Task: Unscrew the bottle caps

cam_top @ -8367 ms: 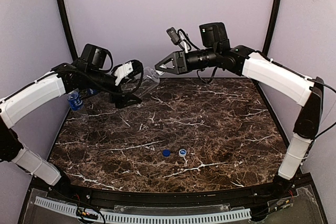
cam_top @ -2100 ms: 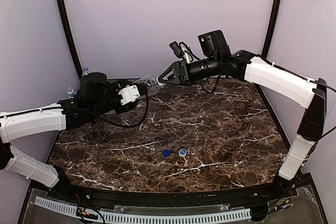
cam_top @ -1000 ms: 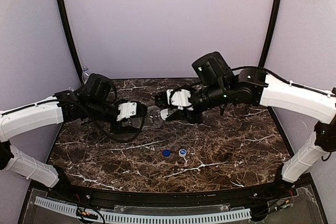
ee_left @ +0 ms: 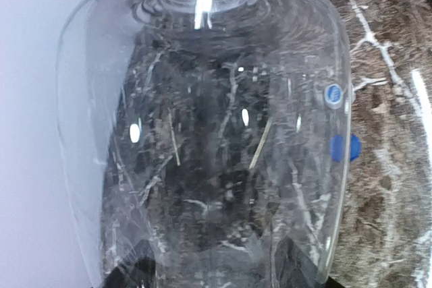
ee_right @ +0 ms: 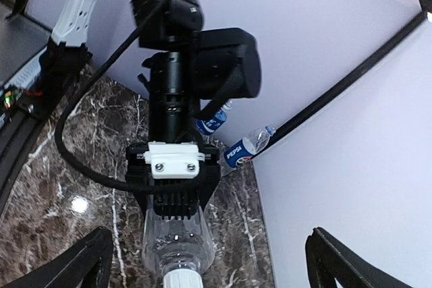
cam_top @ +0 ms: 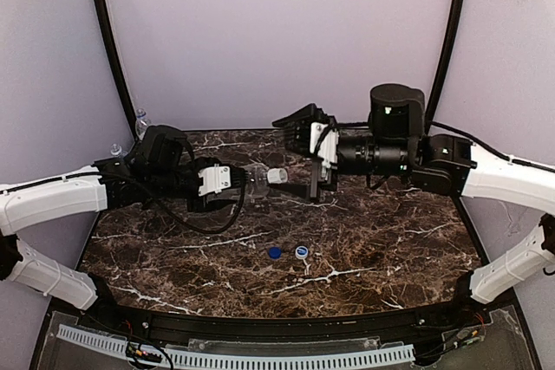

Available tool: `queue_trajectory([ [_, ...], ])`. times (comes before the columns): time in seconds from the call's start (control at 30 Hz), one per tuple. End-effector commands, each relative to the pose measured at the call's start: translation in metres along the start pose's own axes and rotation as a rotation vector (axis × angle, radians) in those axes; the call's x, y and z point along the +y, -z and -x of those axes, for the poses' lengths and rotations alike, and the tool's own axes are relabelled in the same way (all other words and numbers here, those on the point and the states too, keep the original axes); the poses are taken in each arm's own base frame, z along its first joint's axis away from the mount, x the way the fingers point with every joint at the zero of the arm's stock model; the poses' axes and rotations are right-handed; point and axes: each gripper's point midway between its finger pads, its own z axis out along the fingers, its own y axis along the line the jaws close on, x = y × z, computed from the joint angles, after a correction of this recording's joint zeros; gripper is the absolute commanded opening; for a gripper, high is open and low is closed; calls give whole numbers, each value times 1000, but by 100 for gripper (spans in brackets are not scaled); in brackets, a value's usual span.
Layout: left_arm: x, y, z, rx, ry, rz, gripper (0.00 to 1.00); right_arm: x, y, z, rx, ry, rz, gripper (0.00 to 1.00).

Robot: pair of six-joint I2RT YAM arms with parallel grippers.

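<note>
My left gripper (cam_top: 231, 185) is shut on the plain clear bottle (cam_top: 254, 184) and holds it level above the table, neck to the right. A white cap (cam_top: 277, 176) sits on its neck. My right gripper (cam_top: 305, 155) stands wide open just right of that cap, touching nothing. From the right wrist, the bottle (ee_right: 179, 237) and its white cap (ee_right: 181, 280) lie between and ahead of my open fingers (ee_right: 81, 264). The bottle (ee_left: 216, 133) fills the left wrist view, dark fingers (ee_left: 128, 276) on its sides. A loose blue cap (cam_top: 274, 252) and a loose white cap (cam_top: 301, 252) lie on the table.
Two blue-labelled bottles (cam_top: 140, 119) (cam_top: 115, 150) stand at the back left corner against the wall, also in the right wrist view (ee_right: 246, 148) (ee_right: 214, 119). The dark marble table (cam_top: 373, 240) is ringed by purple walls and black posts (cam_top: 108, 32).
My right gripper was shut at the bottle's neck; now it stands wide open and has drawn back to the right. The left gripper still holds the bottle in nearly the same place.
</note>
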Motion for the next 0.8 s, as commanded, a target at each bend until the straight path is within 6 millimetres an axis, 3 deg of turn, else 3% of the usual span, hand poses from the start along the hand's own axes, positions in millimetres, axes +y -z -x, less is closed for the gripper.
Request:
queue_trajectory([
  [0.0, 64, 8, -4, 55, -108, 360, 33, -53, 17, 1, -73, -617, -34, 99],
  [0.1, 86, 17, 7, 28, -193, 495, 33, -87, 12, -35, -21, -1014, -89, 94],
  [0.23, 99, 26, 14, 19, -253, 574, 32, -91, -7, -77, 122, -1309, -140, 76],
  [0.47, 96, 25, 11, 40, -268, 556, 32, -70, -32, -87, 183, -1394, -17, 78],
  [0.6, 96, 24, 11, 41, -263, 550, 32, -65, -36, -87, 188, -1393, 20, 61],
  [0.77, 97, 23, 11, 43, -261, 550, 32, -55, -42, -94, 223, -1410, 55, 47],
])
